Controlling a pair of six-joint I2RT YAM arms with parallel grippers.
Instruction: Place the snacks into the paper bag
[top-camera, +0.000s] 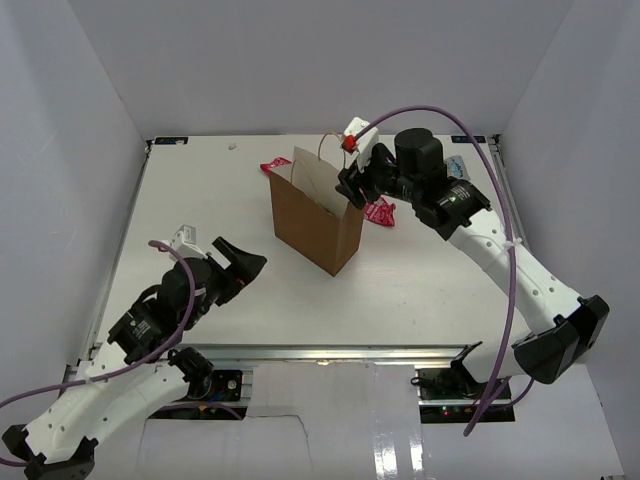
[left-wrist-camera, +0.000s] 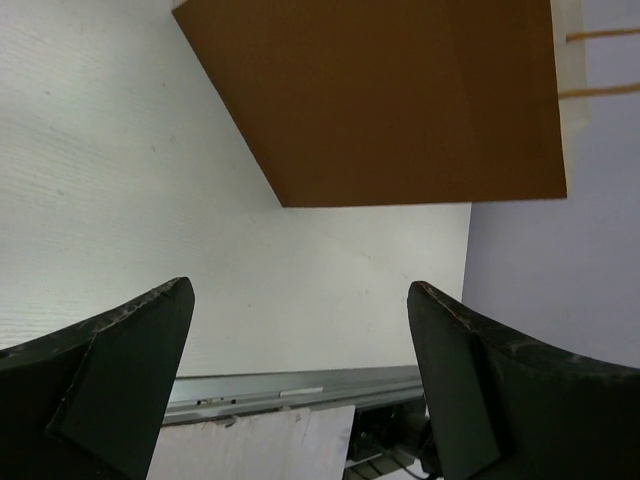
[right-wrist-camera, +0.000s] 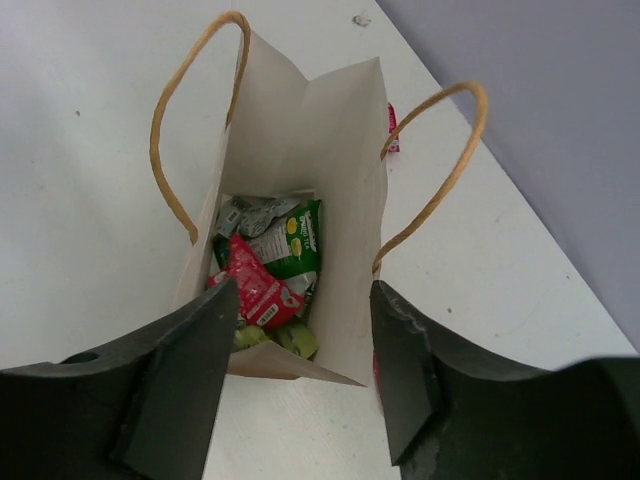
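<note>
The pink-red snack packet (right-wrist-camera: 255, 285) lies inside the paper bag (top-camera: 310, 225), on top of a green-and-white packet (right-wrist-camera: 295, 240), a silver packet (right-wrist-camera: 250, 212) and yellow-green ones (right-wrist-camera: 295, 340) at the bottom. In the right wrist view it sits below the gap between the right gripper's (right-wrist-camera: 305, 300) fingers, closer to the left-hand finger and touching neither. These jaws stand apart with nothing between them.

The bag stands upright near the middle of the white table (top-camera: 200, 200), its mouth open and its tan handles up. The right gripper (top-camera: 350, 188) hangs over the bag's right rim.

Two more pink-red packets lie on the table outside the bag: one (top-camera: 270, 167) just behind its far left corner, and one (top-camera: 381, 213) just to its right, under the right arm.

The left gripper (top-camera: 250, 272) is well above the table, left of the bag and apart from it, pointing at its brown side (left-wrist-camera: 400, 100). Its jaws are spread wide and empty.
</note>
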